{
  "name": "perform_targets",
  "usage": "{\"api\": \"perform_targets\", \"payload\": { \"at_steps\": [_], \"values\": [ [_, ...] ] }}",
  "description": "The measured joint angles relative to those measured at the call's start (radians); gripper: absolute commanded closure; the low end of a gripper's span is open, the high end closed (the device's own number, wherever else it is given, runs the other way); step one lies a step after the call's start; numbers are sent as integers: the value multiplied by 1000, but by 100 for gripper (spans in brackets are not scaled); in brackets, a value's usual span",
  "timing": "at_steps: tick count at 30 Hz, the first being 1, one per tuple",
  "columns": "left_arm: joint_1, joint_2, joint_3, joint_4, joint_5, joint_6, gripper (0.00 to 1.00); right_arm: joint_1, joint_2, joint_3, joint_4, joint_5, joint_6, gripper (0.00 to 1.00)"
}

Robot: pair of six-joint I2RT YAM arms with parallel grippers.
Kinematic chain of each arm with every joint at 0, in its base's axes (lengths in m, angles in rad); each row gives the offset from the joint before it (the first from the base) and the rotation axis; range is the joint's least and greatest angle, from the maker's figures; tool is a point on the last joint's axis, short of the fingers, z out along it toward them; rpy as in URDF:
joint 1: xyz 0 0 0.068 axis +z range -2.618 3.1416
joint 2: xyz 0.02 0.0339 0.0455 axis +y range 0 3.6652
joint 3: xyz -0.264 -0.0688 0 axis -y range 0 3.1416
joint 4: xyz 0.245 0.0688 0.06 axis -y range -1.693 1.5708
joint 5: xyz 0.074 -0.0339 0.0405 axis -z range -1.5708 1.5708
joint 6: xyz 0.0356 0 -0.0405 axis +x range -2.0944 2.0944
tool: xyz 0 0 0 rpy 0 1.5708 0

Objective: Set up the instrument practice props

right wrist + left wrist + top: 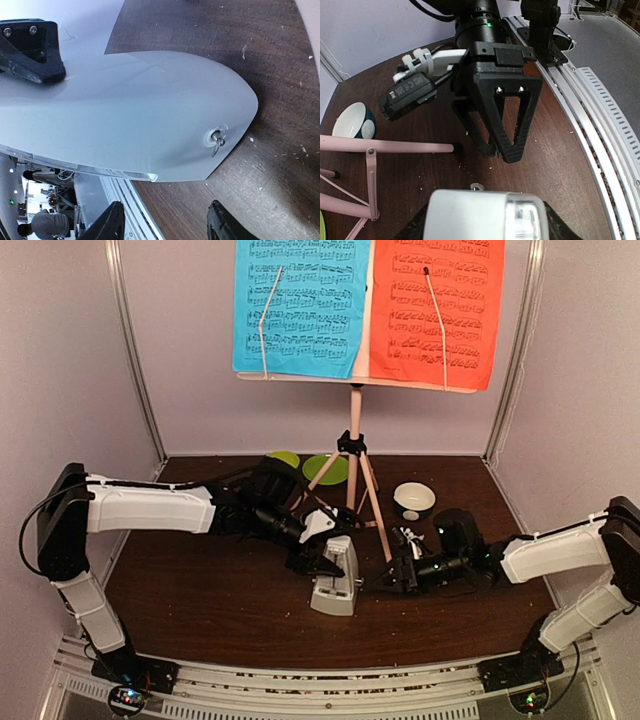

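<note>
The metronome stands upright on the worktop, just in front of the music stand. Your left end effector clasps its top. Your right end effector, fingers spread and empty, points at its right side from close by.

The left arm stretches low from its base toward the centre, wrist tipped downward; the left end effector clamps the metronome between its two fingers; the right arm reaches leftward, forearm lying low; the right end effector points at the left one, its fingers parted.
</note>
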Motion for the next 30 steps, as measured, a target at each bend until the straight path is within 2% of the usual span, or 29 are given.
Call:
{"api": "perform_targets", "payload": {
  "at_steps": [6, 7, 8, 9, 14, 18, 21, 23, 30],
  "values": [
    [-4, 16, 31, -44, 8, 31, 35, -10, -96, 74, -209, 45, -133, 34],
    [-5, 14, 31, -45, 4, 29, 25, -12, -105, 96, -241, 53, -159, 32],
    [-5, 12, 31, -47, -3, 24, 7, -13, -114, 126, -283, 66, -194, 31],
    [-6, 9, 29, -47, -18, 19, 3, -15, -121, 157, -321, 78, -224, 29],
    [-9, -58, 6, -17, -126, -53, 2, -21, -161, 259, -412, 121, -315, 23],
    [-9, -145, -35, 50, -251, -163, 2, -25, -206, 265, -430, 150, -321, 18],
    [-9, -237, -121, 130, -375, -279, 2, -25, -258, 253, -428, 186, -319, 14],
    [-9, -293, -171, 160, -458, -356, 2, -25, -298, 251, -433, 209, -326, 1],
    [-11, -418, -155, 70, -816, -679, 2, -25, -402, 283, -502, 283, -378, 0]
  ]
}}
